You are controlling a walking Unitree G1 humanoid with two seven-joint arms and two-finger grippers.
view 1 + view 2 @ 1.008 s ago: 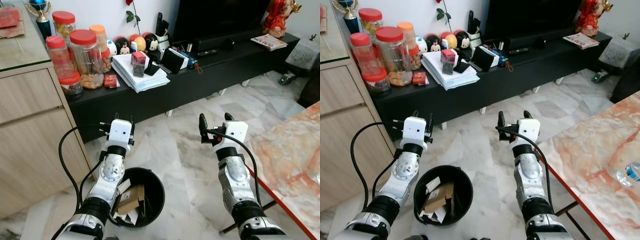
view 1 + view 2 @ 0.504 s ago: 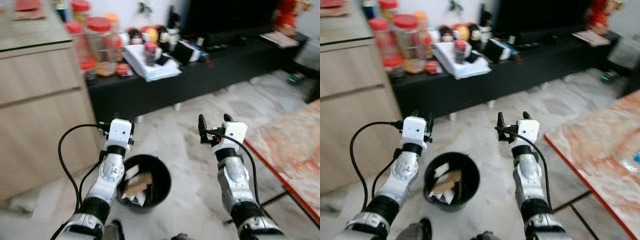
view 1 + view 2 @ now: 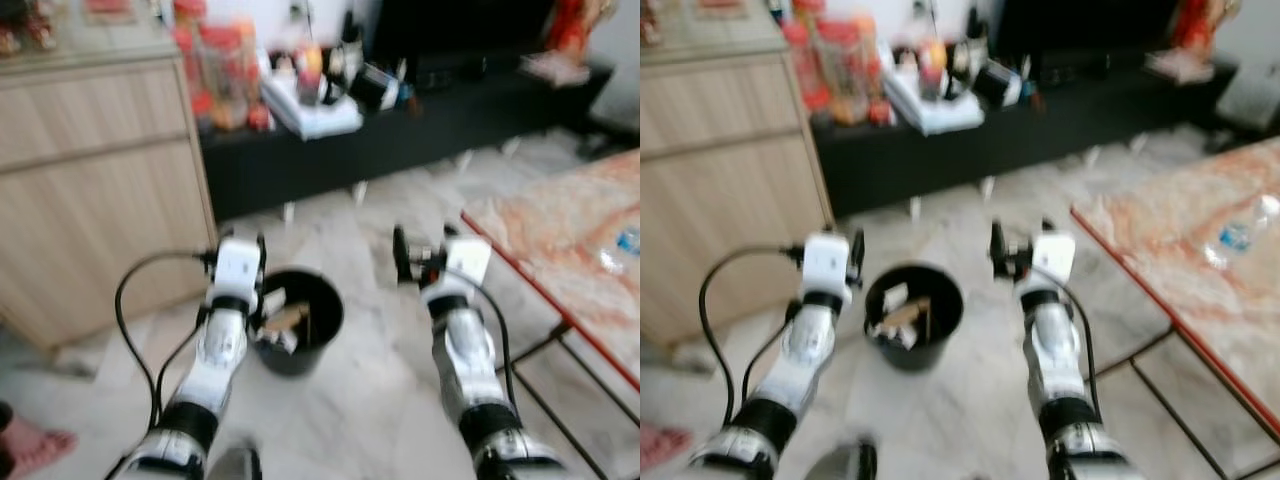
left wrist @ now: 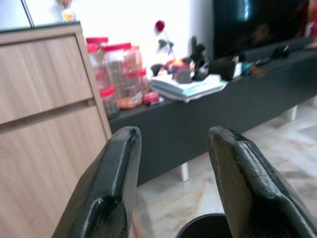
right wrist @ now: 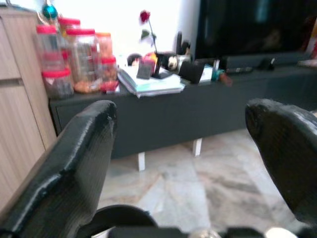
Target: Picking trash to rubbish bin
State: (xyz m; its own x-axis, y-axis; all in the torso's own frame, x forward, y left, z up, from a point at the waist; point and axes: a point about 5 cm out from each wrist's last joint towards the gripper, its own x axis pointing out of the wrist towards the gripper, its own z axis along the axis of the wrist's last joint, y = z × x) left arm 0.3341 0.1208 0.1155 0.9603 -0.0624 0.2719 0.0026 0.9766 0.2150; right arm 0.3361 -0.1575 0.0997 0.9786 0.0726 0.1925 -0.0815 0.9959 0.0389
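Standing on the marble floor (image 3: 380, 400), the black rubbish bin (image 3: 297, 335) already held paper scraps, placed just beside the left hand (image 3: 236, 243) for easy drops. Both hands, left and right (image 3: 420, 247), were spread open and empty, raised ahead, presumably awaiting further trash.

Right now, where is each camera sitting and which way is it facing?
Head, both eyes: forward and down at the round black rubbish bin on marble floor, between both silver arms.
Left wrist: along the open left gripper toward the long black TV bench.
Right wrist: along the open right gripper toward it too.
All show that bench.
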